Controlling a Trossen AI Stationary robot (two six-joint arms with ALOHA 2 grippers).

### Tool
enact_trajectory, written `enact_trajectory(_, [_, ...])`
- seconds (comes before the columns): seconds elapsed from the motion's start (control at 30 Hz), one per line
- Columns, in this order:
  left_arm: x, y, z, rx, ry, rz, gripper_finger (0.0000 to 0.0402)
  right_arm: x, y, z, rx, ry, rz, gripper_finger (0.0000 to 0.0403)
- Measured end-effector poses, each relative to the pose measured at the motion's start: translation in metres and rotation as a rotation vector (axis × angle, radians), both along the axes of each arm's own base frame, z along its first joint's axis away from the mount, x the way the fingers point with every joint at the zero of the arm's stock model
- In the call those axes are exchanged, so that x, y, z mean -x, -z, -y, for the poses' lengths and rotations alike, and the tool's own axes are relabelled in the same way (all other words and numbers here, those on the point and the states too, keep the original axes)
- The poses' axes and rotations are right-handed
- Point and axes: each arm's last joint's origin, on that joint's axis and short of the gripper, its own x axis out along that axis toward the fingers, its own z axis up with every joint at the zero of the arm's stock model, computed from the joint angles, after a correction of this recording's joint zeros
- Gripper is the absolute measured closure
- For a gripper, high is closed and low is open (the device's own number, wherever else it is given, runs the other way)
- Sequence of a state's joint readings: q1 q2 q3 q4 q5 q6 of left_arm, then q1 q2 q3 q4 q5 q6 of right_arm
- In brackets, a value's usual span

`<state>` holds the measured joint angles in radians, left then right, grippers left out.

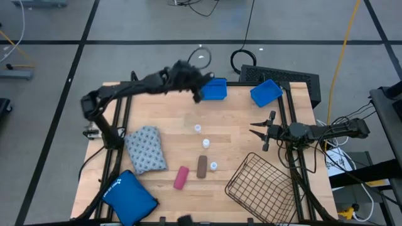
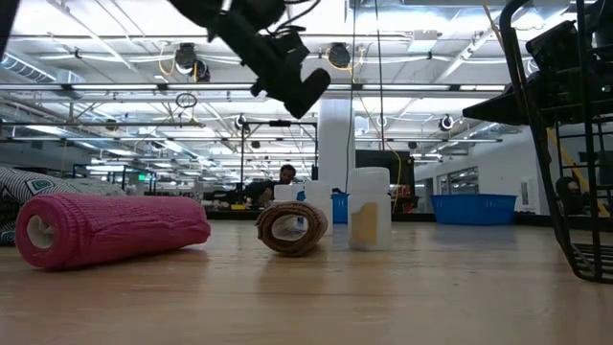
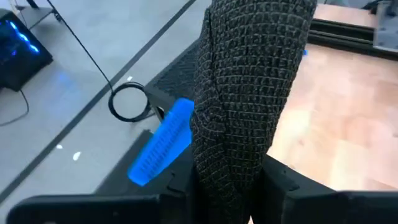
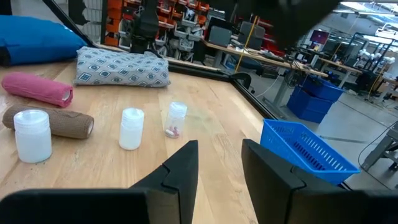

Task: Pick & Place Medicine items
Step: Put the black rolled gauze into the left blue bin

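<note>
Wooden tabletop [image 1: 239,135] — left gripper [image 1: 196,90] holds a black roll [image 3: 249,93] above the blue bin [image 1: 215,90]; right gripper [image 1: 255,128] waits narrowly parted.

Open industrial lab: ceiling trusses [image 2: 115,91], workbenches [image 4: 249,53].

1. My two arms are dark, near-black, jointed tube segments.
2. My right gripper [image 4: 217,165] has chunky matte black fingers with angular, wedge-like tips.
3. My left gripper [image 1: 196,85] looks equally dark and bulky.

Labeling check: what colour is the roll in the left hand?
Black roll, textured weave; left wrist view shows it best.
</note>
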<state>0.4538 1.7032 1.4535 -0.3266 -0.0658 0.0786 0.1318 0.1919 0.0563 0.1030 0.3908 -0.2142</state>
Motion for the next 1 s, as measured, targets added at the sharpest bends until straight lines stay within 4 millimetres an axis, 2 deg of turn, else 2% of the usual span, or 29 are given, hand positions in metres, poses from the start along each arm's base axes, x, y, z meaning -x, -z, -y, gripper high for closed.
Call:
enact_trajectory(0.07, [-0.012,-0.002,-0.017,-0.017,0.031,-0.024,0.0292,0.0,0.0,0.0,0.0,0.0,0.0,0.0287])
enact_trajectory(0.17, [-0.032,0.01,-0.038,-0.057,0.072,-0.095,0.0282,0.0,0.0,0.0,0.0,0.0,0.0,0.0287])
enact_trajectory(0.3, [-0.054,0.034,-0.059,-0.081,0.094,-0.21,0.0279,0.0,0.0,0.0,0.0,0.0,0.0,0.0287])
enact_trajectory(0.4, [-0.065,0.062,-0.068,-0.104,0.089,-0.323,0.0281,0.0,0.0,0.0,0.0,0.0,0.0,0.0287])
enact_trajectory(0.5, [-0.071,0.088,-0.073,-0.137,0.078,-0.428,0.0286,0.0,0.0,0.0,0.0,0.0,0.0,0.0287])
enact_trajectory(0.7, [-0.076,0.115,-0.076,-0.147,0.05,-0.513,0.0284,0.0,0.0,0.0,0.0,0.0,0.0,0.0287])
enact_trajectory(1.0, [-0.076,0.115,-0.076,-0.153,0.058,-0.518,0.0277,0.0,0.0,0.0,0.0,0.0,0.0,0.0287])
